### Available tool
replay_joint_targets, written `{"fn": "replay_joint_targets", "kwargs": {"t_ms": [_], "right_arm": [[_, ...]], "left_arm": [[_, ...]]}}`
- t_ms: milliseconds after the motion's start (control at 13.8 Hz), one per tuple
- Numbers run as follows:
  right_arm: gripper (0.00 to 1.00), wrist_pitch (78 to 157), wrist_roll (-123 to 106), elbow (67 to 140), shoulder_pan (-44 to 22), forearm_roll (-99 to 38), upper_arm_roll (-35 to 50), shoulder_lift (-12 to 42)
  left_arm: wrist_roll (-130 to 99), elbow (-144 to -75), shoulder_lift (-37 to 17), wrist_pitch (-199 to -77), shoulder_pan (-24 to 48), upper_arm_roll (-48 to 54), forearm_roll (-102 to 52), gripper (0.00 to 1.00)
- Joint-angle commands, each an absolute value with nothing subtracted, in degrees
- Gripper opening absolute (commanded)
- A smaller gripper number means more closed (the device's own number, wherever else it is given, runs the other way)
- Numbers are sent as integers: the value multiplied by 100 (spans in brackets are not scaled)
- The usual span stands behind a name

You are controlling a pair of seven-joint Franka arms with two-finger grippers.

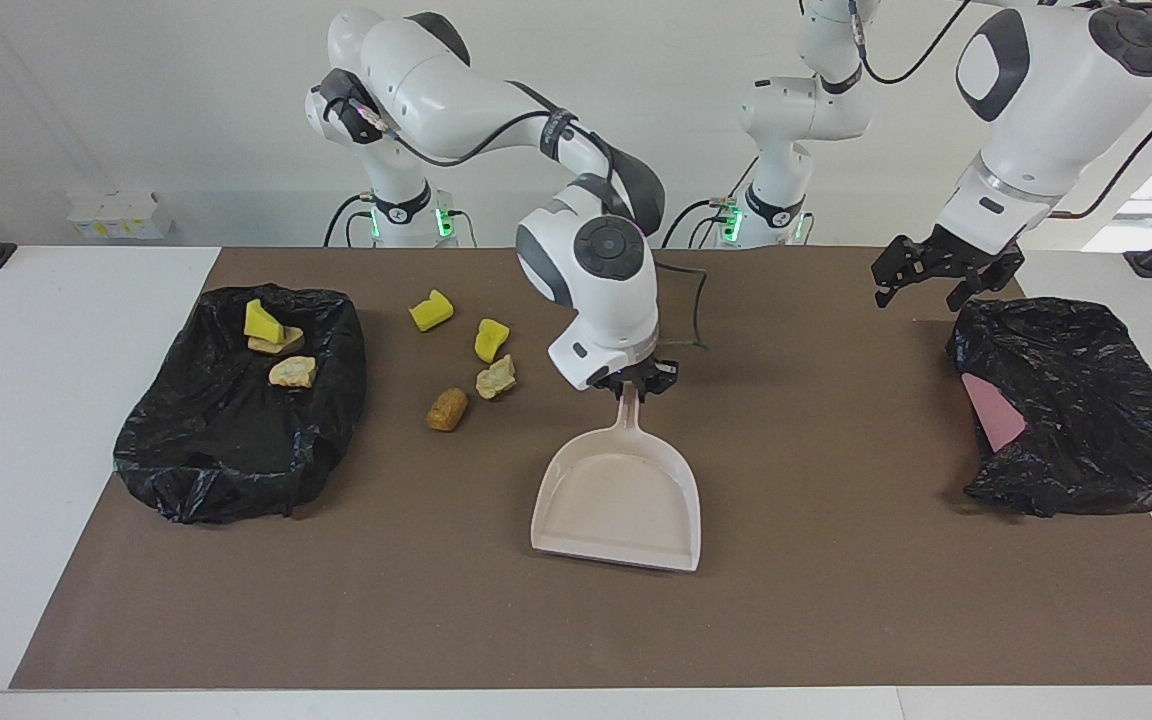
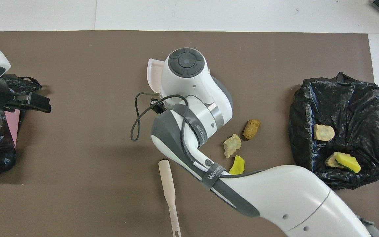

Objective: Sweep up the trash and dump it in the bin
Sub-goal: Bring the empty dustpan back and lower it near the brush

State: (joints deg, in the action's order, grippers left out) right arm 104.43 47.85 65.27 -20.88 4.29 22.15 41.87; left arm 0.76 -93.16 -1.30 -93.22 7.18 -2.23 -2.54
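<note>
The right gripper (image 1: 633,385) is shut on the handle of the beige dustpan (image 1: 621,495), which is held up over the middle of the mat with its mouth away from the robots. Only a corner of the pan (image 2: 153,74) shows in the overhead view. Loose trash lies between the pan and the bin: two yellow wedges (image 1: 431,310) (image 1: 491,340), a beige lump (image 1: 496,378) (image 2: 232,145) and a golden-brown lump (image 1: 447,409) (image 2: 252,129). The black-bagged bin (image 1: 236,430) (image 2: 367,98) holds a yellow wedge (image 1: 262,322), a tan piece (image 1: 281,346) and a beige lump (image 1: 293,372). The left gripper (image 1: 921,295) is open.
A second black bag (image 1: 1086,400) with a pink thing (image 1: 993,410) in it lies at the left arm's end, under the waiting left gripper (image 2: 46,103). A beige flat stick (image 2: 169,194) lies on the mat nearer the robots than the dustpan. A black cable (image 2: 137,121) hangs from the right wrist.
</note>
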Motion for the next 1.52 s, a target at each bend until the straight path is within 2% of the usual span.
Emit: {"fn": "replay_joint_targets", "kwargs": {"t_ms": [0, 145, 579, 723, 796, 868, 941, 1013, 1158, 1230, 1302, 1447], "right_arm": [[0, 10389, 4361, 6284, -2118, 545, 2303, 4272], [0, 10415, 4324, 6319, -2328, 580, 2268, 4376], [0, 10740, 4271, 6749, -2312, 905, 2276, 4403], [5, 11064, 4271, 7099, -2285, 896, 2285, 4281], [20, 11205, 4271, 7267, -2276, 896, 2285, 4185], [24, 11215, 4263, 7312, -2268, 905, 2285, 4166], [33, 11215, 4263, 7321, -2268, 905, 2285, 4149], [36, 11224, 4306, 7321, -2285, 905, 2285, 4148], [54, 11215, 4289, 7313, -2312, 914, 2276, 4122], [57, 11189, 4289, 7313, -2303, 914, 2276, 4061], [65, 11188, 4350, 7330, -2294, 888, 2285, 3930], [69, 11118, 4359, 7347, -2294, 862, 2285, 3754]], "left_arm": [[79, -9229, -123, -9246, 800, -299, -123, 100], [79, -9229, -123, -9246, 800, -299, -123, 100], [79, -9229, -123, -9246, 809, -299, -123, 100], [79, -9229, -123, -9246, 809, -299, -123, 100], [79, -9229, -114, -9246, 809, -299, -123, 100], [79, -9229, -123, -9246, 800, -299, -123, 100], [79, -9229, -123, -9246, 809, -299, -123, 100], [79, -9229, -114, -9246, 809, -299, -123, 100], [79, -9229, -114, -9246, 809, -299, -132, 100], [79, -9229, -123, -9246, 809, -299, -123, 100], [79, -9229, -114, -9246, 800, -299, -123, 100], [79, -9229, -123, -9246, 800, -299, -123, 100]]}}
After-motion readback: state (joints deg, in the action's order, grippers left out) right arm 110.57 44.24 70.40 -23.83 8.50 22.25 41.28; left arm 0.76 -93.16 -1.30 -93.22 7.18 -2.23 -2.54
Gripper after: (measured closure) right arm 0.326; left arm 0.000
